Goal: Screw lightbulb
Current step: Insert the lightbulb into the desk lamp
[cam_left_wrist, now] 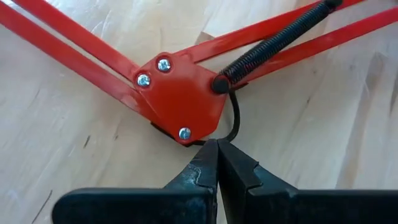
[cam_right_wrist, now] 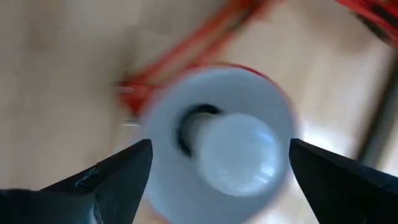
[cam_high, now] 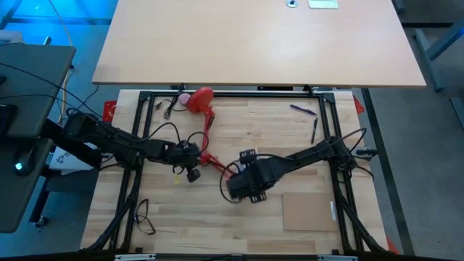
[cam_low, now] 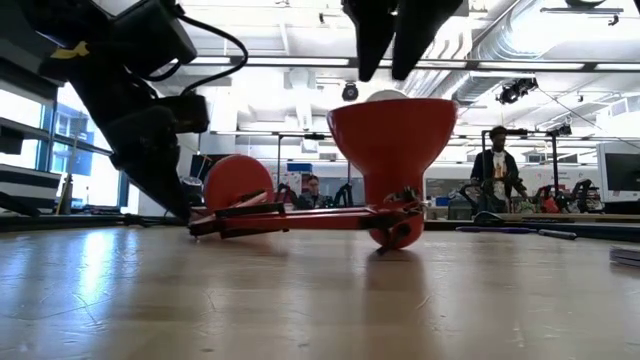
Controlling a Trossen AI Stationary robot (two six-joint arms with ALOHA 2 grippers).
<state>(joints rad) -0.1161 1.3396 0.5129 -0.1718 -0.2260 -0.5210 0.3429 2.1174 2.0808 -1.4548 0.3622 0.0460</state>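
A red desk lamp (cam_high: 209, 130) lies on the wooden table, its round base (cam_high: 201, 98) at the far side and its shade (cam_low: 392, 140) standing mouth up. The white lightbulb (cam_right_wrist: 239, 152) sits in the shade's white inside, and its top shows above the rim (cam_low: 385, 96). My right gripper (cam_right_wrist: 221, 146) hangs open above the shade (cam_low: 393, 50), one finger on either side of the bulb and clear of it. In the high view it hides the shade. My left gripper (cam_left_wrist: 217, 146) is shut at the lamp's elbow joint (cam_high: 206, 156). My left gripper's shut fingertips (cam_left_wrist: 208, 155) stand against the edge of the red hinge plate (cam_left_wrist: 186, 134) of the lamp's elbow, slanting down from the table's left. A black cord (cam_left_wrist: 235, 121) runs down right beside the tips; whether they pinch it, I cannot tell. The lamp's arms lie on the table.
A small pink ball (cam_high: 185, 98) lies beside the lamp's base. Two pens (cam_high: 304, 110) lie at the far right, a cardboard sheet (cam_high: 308, 212) at the near right and loose black cable (cam_high: 145, 214) at the near left. People show in the room behind (cam_low: 497, 160).
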